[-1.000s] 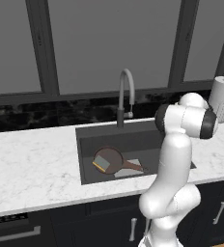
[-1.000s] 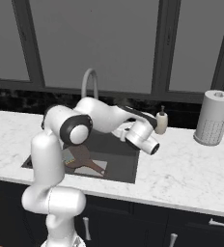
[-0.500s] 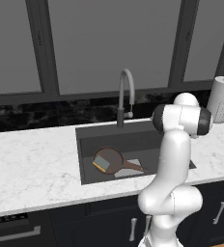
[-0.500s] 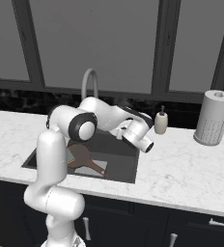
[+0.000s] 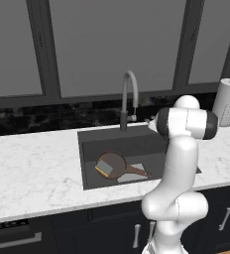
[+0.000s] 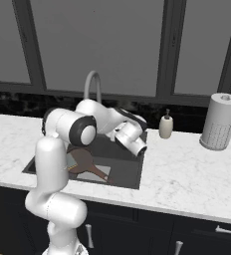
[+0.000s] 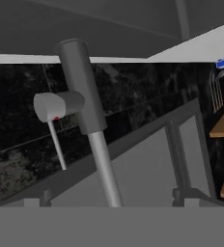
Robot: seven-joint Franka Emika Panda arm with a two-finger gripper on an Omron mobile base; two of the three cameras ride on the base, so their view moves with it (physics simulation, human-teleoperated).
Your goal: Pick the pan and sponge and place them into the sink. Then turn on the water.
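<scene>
With pan [image 5: 113, 164] and sponge [image 5: 104, 168] both already down in the sink [image 5: 89, 144], the pick-and-place part reads as done. What's left, by my read: the water.

Nearest the base: white arm reaching out over the right side of the basin. Gripper [image 6: 139, 147] sits above the sink's right edge, jaws spread wide, nothing between them. Empty.

Next out, on the sink floor: pan lies left of centre, handle pointing right, its end over the lighter grey square [image 5: 132, 172]. Sponge rests in the pan's left part, grey-green face up, yellow edge showing.

Further back: faucet [image 5: 128, 99] at the rear rim of the basin. Hand view looks straight at its dark base column with the side lever [image 7: 57, 105] sticking out, close ahead. No stream from the spout in either base view, so water is off.

Behind that: soap bottle [image 6: 166, 125] and paper towel roll [image 6: 219, 121] on the counter to the right, well clear of the lever.

Next step likely: close in on the lever and push it.
</scene>
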